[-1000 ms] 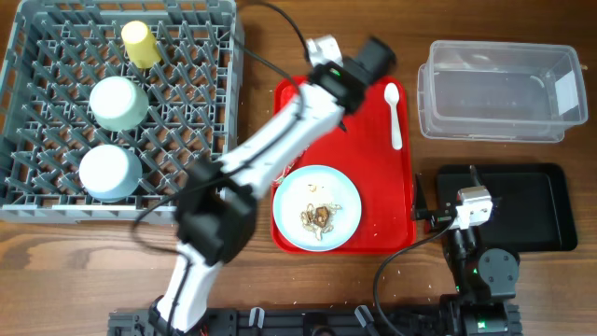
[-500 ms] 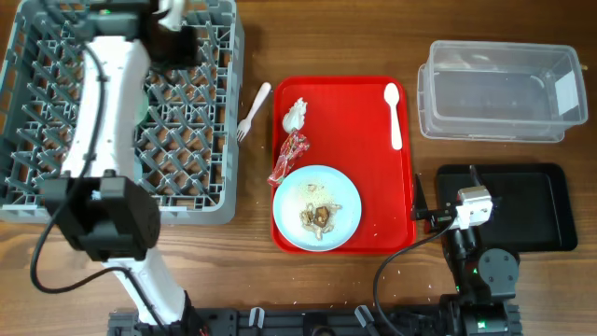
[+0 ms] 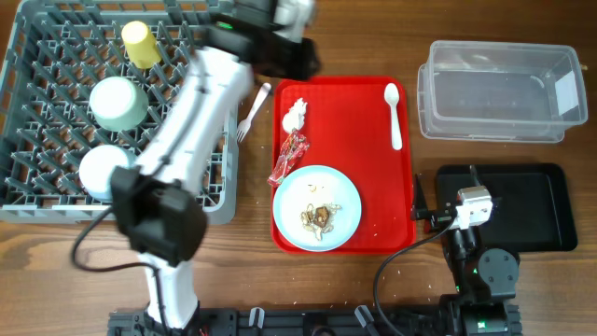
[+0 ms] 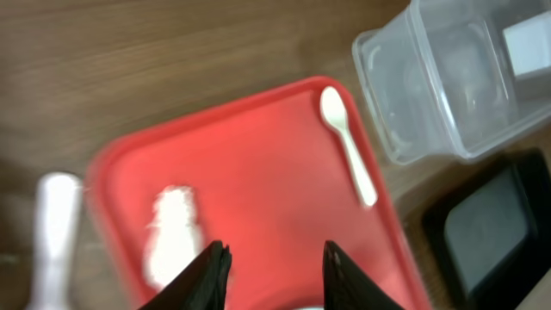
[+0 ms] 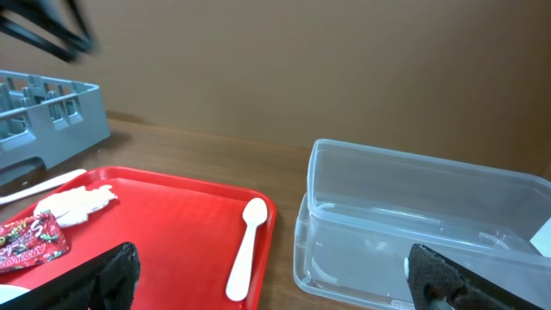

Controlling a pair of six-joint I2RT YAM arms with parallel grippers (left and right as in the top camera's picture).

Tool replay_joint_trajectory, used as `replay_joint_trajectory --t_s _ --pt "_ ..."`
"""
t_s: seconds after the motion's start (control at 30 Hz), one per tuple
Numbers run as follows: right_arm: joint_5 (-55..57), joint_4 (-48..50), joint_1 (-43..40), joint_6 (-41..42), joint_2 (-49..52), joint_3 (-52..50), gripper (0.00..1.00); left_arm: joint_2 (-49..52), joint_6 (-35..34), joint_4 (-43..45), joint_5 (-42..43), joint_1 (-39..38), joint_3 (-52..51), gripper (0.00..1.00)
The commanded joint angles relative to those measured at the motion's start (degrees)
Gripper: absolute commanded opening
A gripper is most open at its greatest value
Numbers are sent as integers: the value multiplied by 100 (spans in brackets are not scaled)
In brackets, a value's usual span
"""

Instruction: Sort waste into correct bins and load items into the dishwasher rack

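Observation:
My left gripper point(image 3: 291, 63) hangs open and empty over the back left corner of the red serving tray point(image 3: 359, 103); in the left wrist view its fingers point(image 4: 274, 258) are just right of the white napkin point(image 4: 172, 232). On the tray lie the napkin point(image 3: 296, 114), the red wrapper point(image 3: 289, 157), the white spoon point(image 3: 394, 114) and the pale plate point(image 3: 343, 229) with food scraps point(image 3: 320, 217). The white fork point(image 3: 250, 112) lies on the table beside the grey rack point(image 3: 56, 201). The rack holds the yellow cup point(image 3: 140, 42), mint-green bowl point(image 3: 117, 103) and light blue bowl point(image 3: 98, 173). My right gripper point(image 3: 422, 211) rests open and empty.
The clear tub point(image 3: 499, 89) stands at the back right and shows empty in the right wrist view point(image 5: 413, 224). The black tray point(image 3: 527, 205) sits in front of it, beside my right arm. My left arm crosses over the rack's right side.
The left arm swung from over the tray to the rack's back, then back to the tray's back left corner. The fork now lies beside the rack. The right arm has not moved.

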Motion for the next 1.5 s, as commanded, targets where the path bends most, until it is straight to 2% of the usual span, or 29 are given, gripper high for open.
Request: replay_joint_trajectory --t_s 0.0,0.07,0.1,0.17,0.3,0.6,0.77,0.87,0.9,1.07,1.17,1.27,1.33,1.4,1.47 --pt "59 17 -22 70 -31 -2 100 658 -2225 807 -1467 -984 -4 38" --pt "59 17 -22 70 -31 -2 100 1102 -3014 1473 -2024 -1561 -4 41" --pt "59 17 -22 70 -31 -2 100 1436 -3128 1961 -2385 -1954 -4 43" --pt "59 17 -22 70 -31 -2 100 1814 -3128 2302 -3174 -2378 -4 46" --pt "59 17 -22 72 -31 -2 100 2295 -3123 2643 -4127 -2806 -4 46" --pt "59 17 -22 70 -31 -2 100 2852 -3080 3058 -4642 -2728 -4 44" --pt "59 17 -22 70 -31 -2 100 3108 -3084 3025 -4577 -2728 -4 34" --pt "57 17 -22 70 -31 -2 100 3106 -3084 2957 -4579 -2728 -2 17" --pt "59 17 -22 70 -31 -2 100 3104 -3082 2938 -4581 -2728 -2 6" --pt "57 17 -22 70 -31 -2 100 2400 -3080 2566 -4577 -2677 0 4" --pt "59 17 -22 70 -31 -2 100 1497 -3023 1762 -4579 -2378 0 4" --pt "59 17 -22 72 -31 -2 100 651 -2555 769 -4505 -1694 0 4" --pt "59 17 -22 70 -31 -2 100 101 -1593 299 -3674 -866 0 4" --pt "59 17 -22 70 -31 -2 100 -269 -157 -205 -2288 345 0 4" --pt "59 17 -22 72 -31 -2 100 -249 590 -614 -1775 1130 -7 4"
